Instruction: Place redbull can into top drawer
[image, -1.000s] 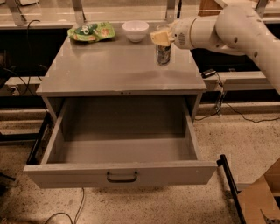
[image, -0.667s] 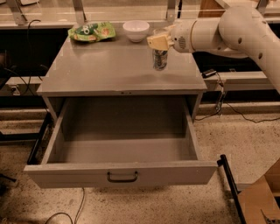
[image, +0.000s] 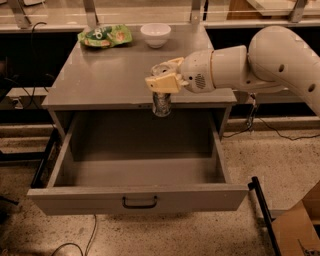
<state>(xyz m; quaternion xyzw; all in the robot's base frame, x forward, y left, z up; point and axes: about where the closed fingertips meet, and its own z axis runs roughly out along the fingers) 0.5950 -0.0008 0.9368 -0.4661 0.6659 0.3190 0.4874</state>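
My gripper (image: 163, 80) is shut on the redbull can (image: 161, 102), a slim silver can held upright by its upper part. The can hangs in the air at the cabinet's front edge, over the back of the open top drawer (image: 137, 199). The drawer is pulled far out, a wide grey metal box with a dark bar handle (image: 139, 202) on its front panel. Nothing shows inside the drawer. My white arm (image: 250, 65) reaches in from the right.
A white bowl (image: 155, 34) and a green chip bag (image: 104, 36) sit at the back of the grey cabinet top (image: 100, 80). A cardboard box (image: 300, 230) and a black frame leg (image: 261, 210) stand at the lower right. Cables lie on the floor.
My gripper has carried the can from the right back of the cabinet top forward and left, to the front edge over the open drawer.
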